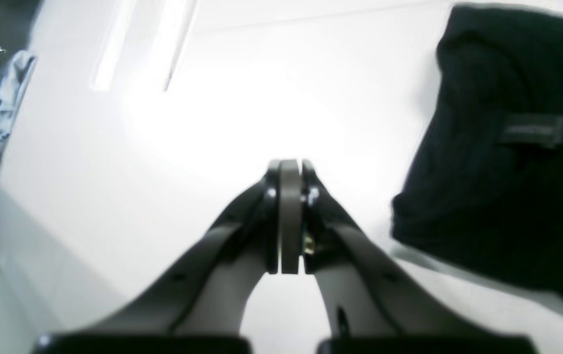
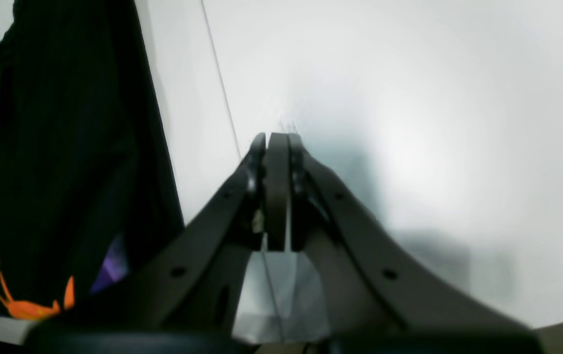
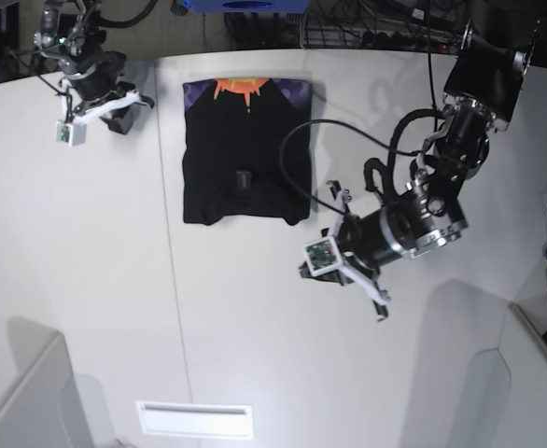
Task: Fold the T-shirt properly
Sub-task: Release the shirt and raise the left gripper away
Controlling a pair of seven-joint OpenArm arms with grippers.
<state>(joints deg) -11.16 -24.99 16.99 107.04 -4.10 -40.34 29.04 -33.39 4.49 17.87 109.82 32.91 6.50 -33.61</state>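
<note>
The black T-shirt lies folded into a rectangle on the white table, with its purple-and-orange print at the far end and a small tag on top. My left gripper hovers off the shirt's near right corner. In the left wrist view its jaws are shut and empty, with the T-shirt off to the right. My right gripper is at the far left of the table, beside the shirt. Here too the jaws are pressed together on nothing, and the T-shirt lies to the left.
A white rectangular slot sits near the table's front edge. A seam runs front to back through the table. Pale blue cloth hangs by the table's edge. Cables and a wire basket lie behind the table.
</note>
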